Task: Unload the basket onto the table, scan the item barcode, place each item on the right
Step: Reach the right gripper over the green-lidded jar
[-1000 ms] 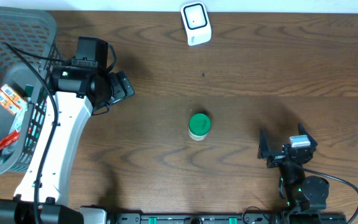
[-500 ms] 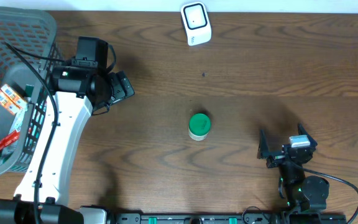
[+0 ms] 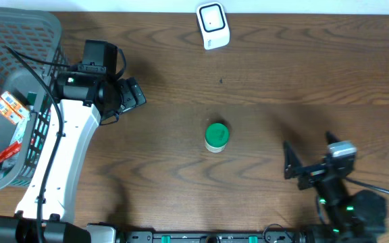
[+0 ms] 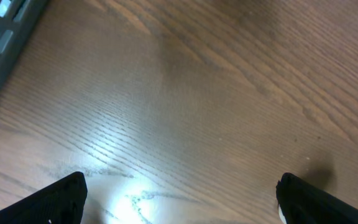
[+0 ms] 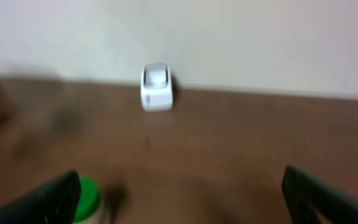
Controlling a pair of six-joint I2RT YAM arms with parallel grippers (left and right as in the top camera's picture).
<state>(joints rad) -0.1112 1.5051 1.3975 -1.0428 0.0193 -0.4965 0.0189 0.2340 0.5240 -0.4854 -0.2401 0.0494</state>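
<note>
Jaws on both arms stand released and empty: the left arm [image 3: 66, 155] beside the basket [image 3: 19, 34], the right arm [image 3: 336, 192] at the near edge of the desk [image 3: 302, 74]. One green-lidded jar [image 3: 216, 136] stands mid-desk, apart from both; one white scanner [image 3: 213, 25] sits at the far edge. Only the overhead view shows the basket's packets [image 3: 9, 108], their print too small to read; the blurred right wrist view adds a pale wall [image 5: 260, 37].

Soft even light, glare patch on the table [image 4: 126, 198], blurry right-wrist view.
</note>
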